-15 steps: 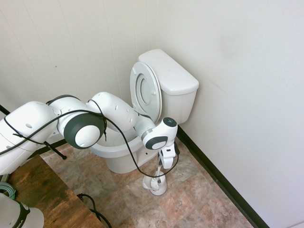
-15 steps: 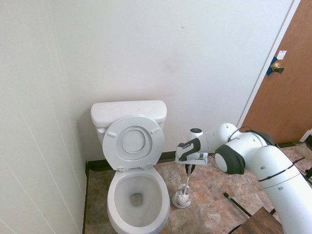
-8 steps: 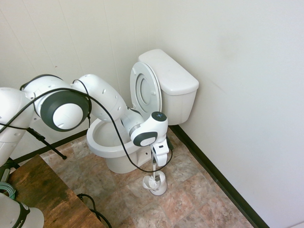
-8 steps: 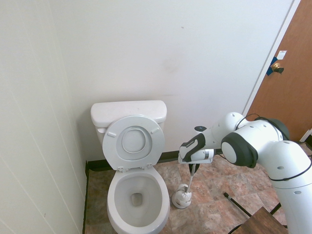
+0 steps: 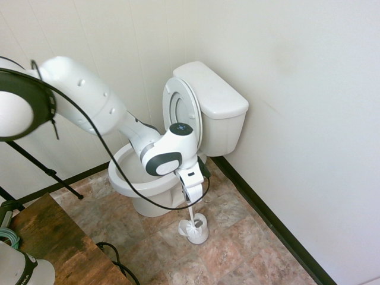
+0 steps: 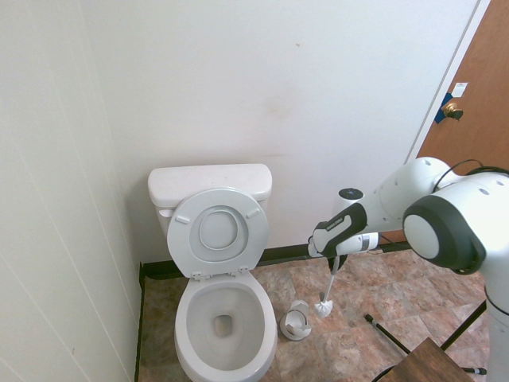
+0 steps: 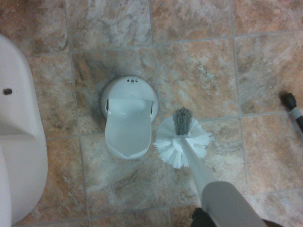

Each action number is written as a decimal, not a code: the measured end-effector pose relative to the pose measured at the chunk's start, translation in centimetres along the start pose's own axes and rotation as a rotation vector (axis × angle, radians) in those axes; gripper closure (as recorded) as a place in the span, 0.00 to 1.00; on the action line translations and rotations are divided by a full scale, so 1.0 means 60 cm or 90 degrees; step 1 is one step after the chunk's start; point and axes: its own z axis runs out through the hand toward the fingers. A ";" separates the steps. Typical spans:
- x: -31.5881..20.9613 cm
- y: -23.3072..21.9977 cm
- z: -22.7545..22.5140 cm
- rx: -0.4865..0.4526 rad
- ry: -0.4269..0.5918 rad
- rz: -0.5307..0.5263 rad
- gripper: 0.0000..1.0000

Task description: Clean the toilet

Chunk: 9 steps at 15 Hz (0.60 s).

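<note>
The toilet stands on the floor; in the second exterior view its long axis runs from 12 o'clock at the tank to 6 o'clock at the bowl front. The bowl points at 6; the seat and lid are raised. Just beside the bowl, at 3 o'clock, is the brush holder. Farther out at 3 o'clock is the toilet brush. My jaws are closed to a narrow gap on its handle, head downward.

Change: a second ago the head sat in the holder; it is now out and beside it. The tool is therefore available; scrubbing has not begun. Clearance between bristles and floor is probably small, though hard to read here. Next, I should raise the head above the rim before traversing toward 9 o'clock.
</note>
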 end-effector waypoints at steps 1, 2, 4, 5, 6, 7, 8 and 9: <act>-0.012 0.010 -0.030 0.005 0.011 -0.006 1.00; -0.026 0.015 -0.064 0.012 0.020 -0.012 1.00; -0.045 0.010 -0.134 0.024 0.039 -0.023 1.00; -0.053 0.007 -0.168 0.032 0.044 -0.026 1.00; -0.066 0.003 -0.202 0.041 0.043 -0.031 1.00; -0.081 -0.002 -0.230 0.049 0.039 -0.038 1.00; -0.099 -0.009 -0.251 0.056 0.036 -0.049 1.00; -0.116 -0.018 -0.267 0.060 0.033 -0.059 1.00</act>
